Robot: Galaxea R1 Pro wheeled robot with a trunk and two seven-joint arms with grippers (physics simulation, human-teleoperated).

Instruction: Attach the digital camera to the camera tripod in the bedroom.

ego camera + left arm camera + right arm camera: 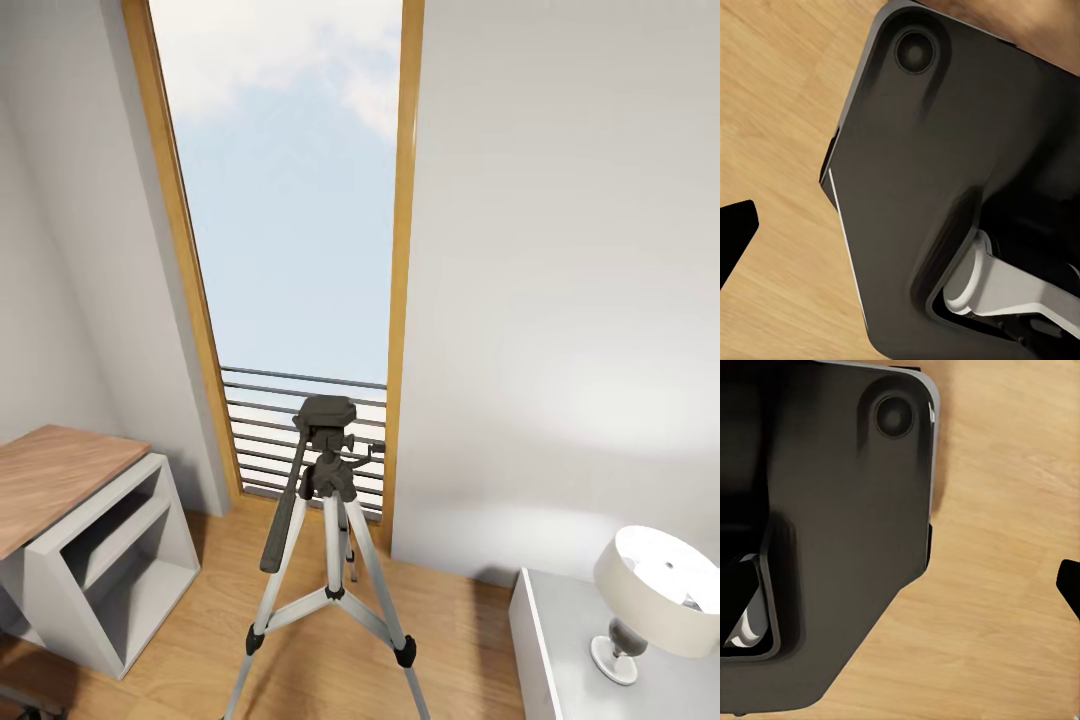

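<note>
Wrist views: both arms hang low over the wood floor (780, 112) beside the robot's dark base (945, 165). A black tip at the frame edge may be a finger of the left gripper (735, 232), likewise for the right gripper (1071, 585); can't tell whether either is spread or closed, and nothing shows between them.

Step, as I judge it: robot faces the camera tripod (328, 520) w/o the digital camera in hand, so next move calls for finding and fetching it first.

Tripod stands just ahead on the floor, centre of head view: silver legs splayed, black joints, long handle angled down, flat black head plate bare. Wood tabletop (50, 480) near left, lamp (655, 595) near right, tall window (290, 200) behind.
</note>
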